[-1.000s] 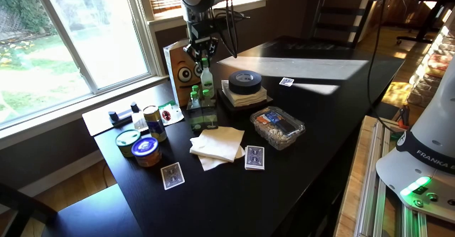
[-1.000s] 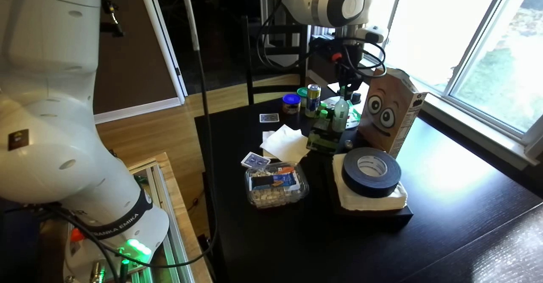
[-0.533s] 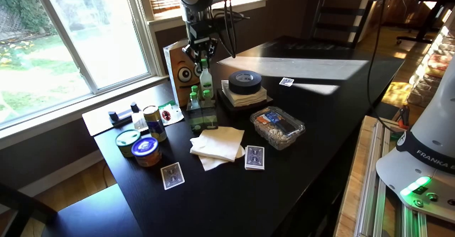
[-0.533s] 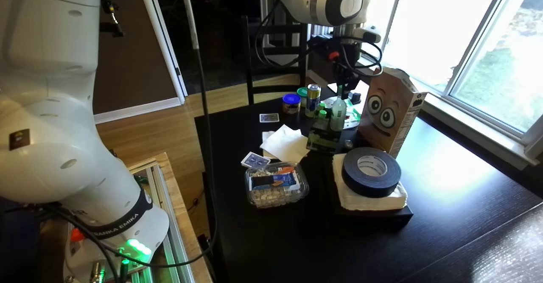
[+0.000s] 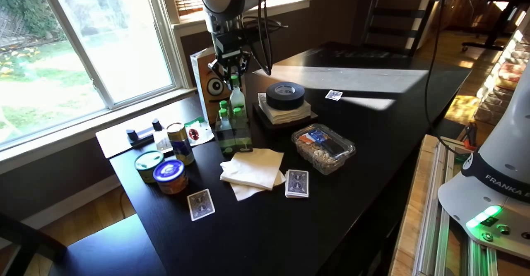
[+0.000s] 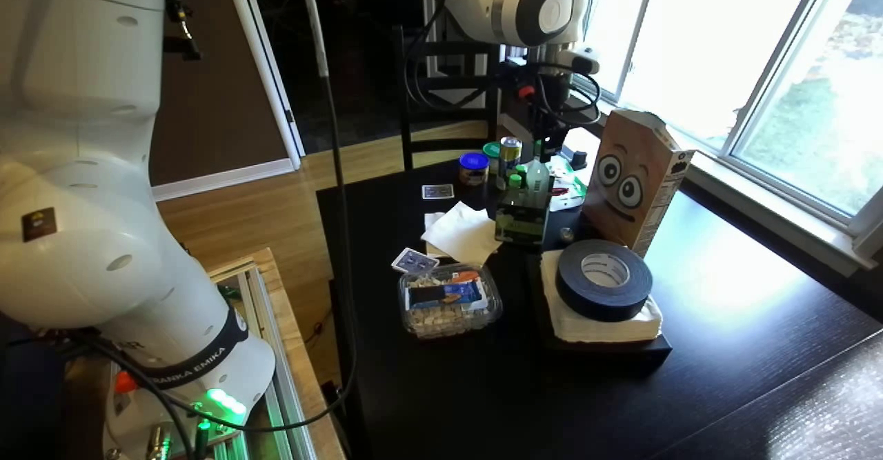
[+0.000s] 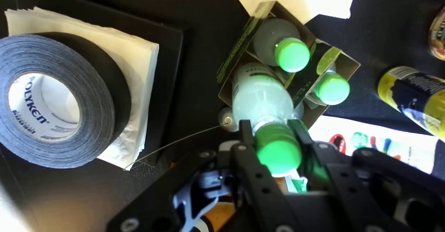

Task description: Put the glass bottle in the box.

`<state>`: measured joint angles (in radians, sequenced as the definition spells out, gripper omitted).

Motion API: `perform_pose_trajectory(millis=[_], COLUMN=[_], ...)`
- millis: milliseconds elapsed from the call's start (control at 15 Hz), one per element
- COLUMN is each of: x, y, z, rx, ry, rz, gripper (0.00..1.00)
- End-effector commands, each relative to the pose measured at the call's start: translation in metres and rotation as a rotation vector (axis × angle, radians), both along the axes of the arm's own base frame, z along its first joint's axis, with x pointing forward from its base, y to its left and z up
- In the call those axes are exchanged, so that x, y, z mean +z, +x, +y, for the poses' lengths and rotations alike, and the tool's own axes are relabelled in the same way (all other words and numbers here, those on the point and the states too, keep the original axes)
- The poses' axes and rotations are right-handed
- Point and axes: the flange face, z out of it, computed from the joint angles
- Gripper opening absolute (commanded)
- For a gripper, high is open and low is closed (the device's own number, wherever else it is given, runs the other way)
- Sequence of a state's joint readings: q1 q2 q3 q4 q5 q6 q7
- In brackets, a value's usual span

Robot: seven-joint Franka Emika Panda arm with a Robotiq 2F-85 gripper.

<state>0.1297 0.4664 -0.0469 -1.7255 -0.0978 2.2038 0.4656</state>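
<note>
The glass bottle (image 7: 262, 100), pale with a green cap, stands in a compartment of a dark green bottle carton (image 7: 240, 47) with other green-capped bottles. In both exterior views the bottle (image 5: 237, 98) (image 6: 537, 176) rises above the carton (image 5: 236, 141) (image 6: 521, 227); its lower part is hidden. My gripper (image 7: 271, 127) is shut on the bottle's cap and neck from above; it also shows in an exterior view (image 5: 234, 78). The tall brown box (image 6: 617, 184) with eyes stands beside the carton towards the window, partly behind my gripper in an exterior view (image 5: 213, 110).
A black tape roll (image 5: 285, 96) sits on napkins over a dark flat block. A clear food container (image 5: 323, 147), loose napkins (image 5: 254, 168), playing cards (image 5: 297, 183), a tall can (image 5: 181, 143) and round tubs (image 5: 170, 176) lie around. A small round object (image 7: 227, 119) lies by the carton.
My gripper and the bottle have moved away from the brown box. The carton has shifted slightly and the napkins by it moved a little.
</note>
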Motion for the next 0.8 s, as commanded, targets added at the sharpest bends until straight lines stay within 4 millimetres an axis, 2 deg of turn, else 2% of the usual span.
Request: perform_pose_trajectory(millis=[0,267,400,600,667,733], x=[-0.017,-0.048,-0.064,-0.077,-0.077,-0.074], y=[0.004,0.008,0.008,0.007,0.007,0.005], z=[-0.006,-0.028,-0.033,-0.034,-0.033,-0.032], rx=[-0.055,-0.108,-0.123,-0.147,-0.154,-0.161], ry=[0.007,0.003,0.028,0.067,0.081,0.092], rz=[0.019,0.062,0.082,0.096,0.098,0.095], gripper=[0.07,0.07,0.07,0.07,0.43,0.55])
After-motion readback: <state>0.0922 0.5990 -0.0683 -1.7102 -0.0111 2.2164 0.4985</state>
